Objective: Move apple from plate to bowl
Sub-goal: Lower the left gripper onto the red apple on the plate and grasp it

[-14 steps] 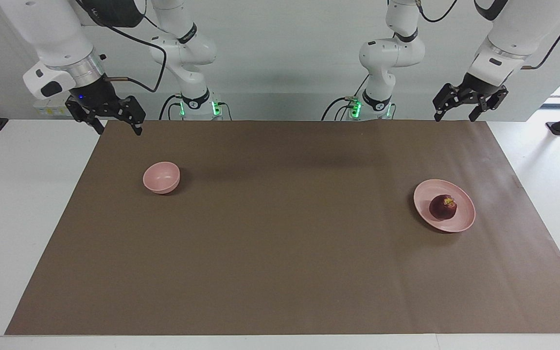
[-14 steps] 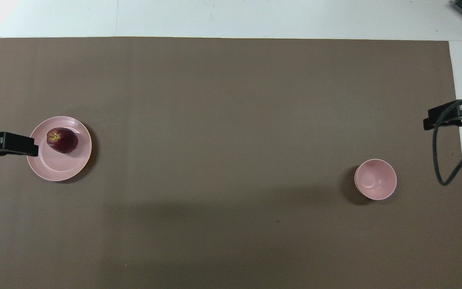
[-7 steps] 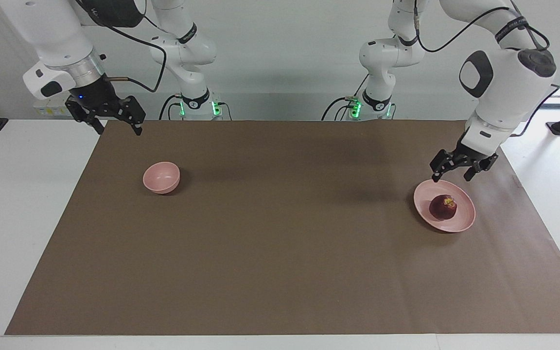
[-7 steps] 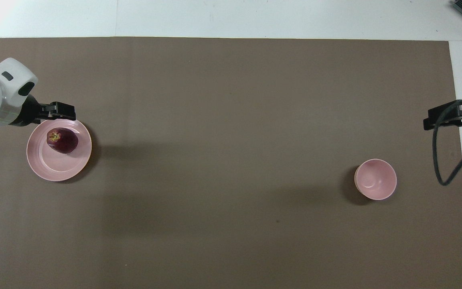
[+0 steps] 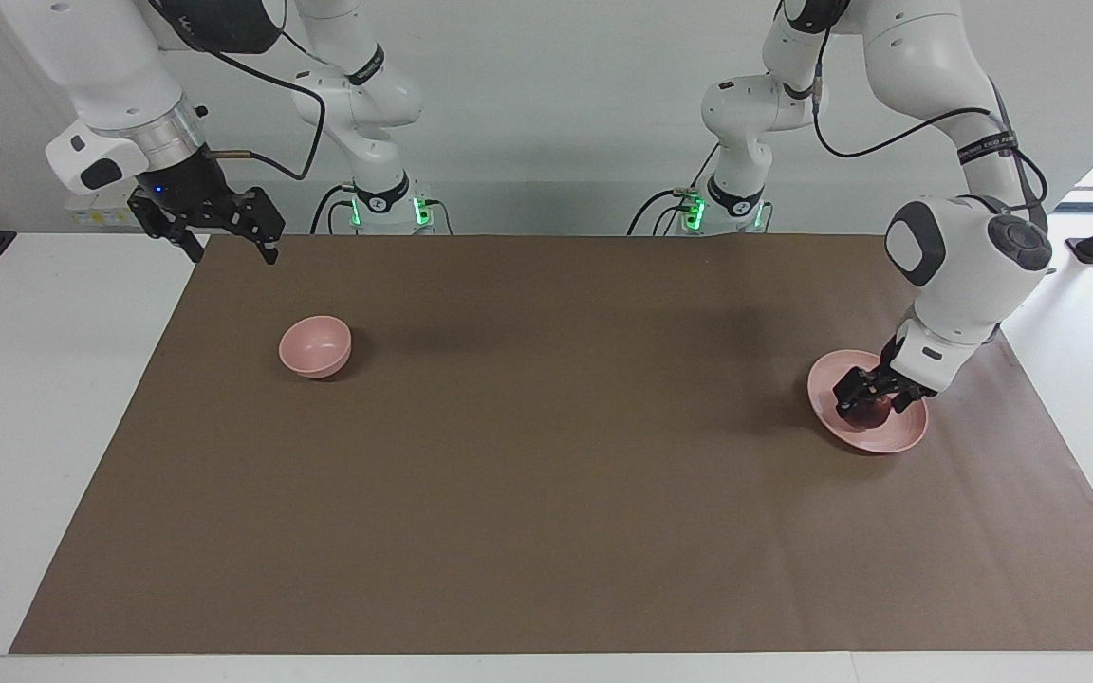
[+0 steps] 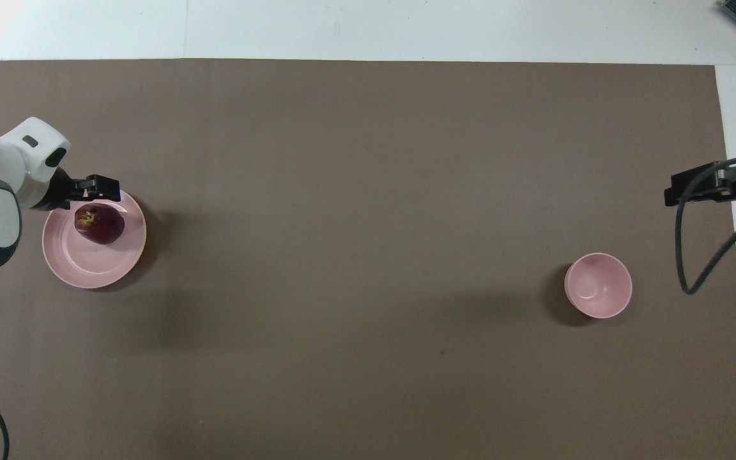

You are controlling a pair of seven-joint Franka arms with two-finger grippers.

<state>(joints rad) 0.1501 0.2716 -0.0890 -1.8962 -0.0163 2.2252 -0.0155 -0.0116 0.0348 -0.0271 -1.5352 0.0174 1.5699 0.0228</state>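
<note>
The left gripper (image 5: 869,398) is sitting low over the plate (image 5: 907,432), its fingers (image 5: 847,388) spread close by the apple (image 5: 871,410). They are not yet around the fruit and are gripping nothing; whether they are touching its skin cannot be told. The apple is lying on the plate at the left arm's end of the bench (image 5: 546,493), slightly off the plate's middle. The bowl (image 5: 316,346) is standing well apart, toward the right arm's end and nearer to the robots than the plate. The right gripper (image 5: 210,228) is waiting in the air over the brown mat's edge at the right arm's end, fingers parted and holding nothing.

The reach for the apple looks to be in hand. Next, the fingers would need to come down and close squarely around the round fruit, so it does not roll out, before any lift.
</note>
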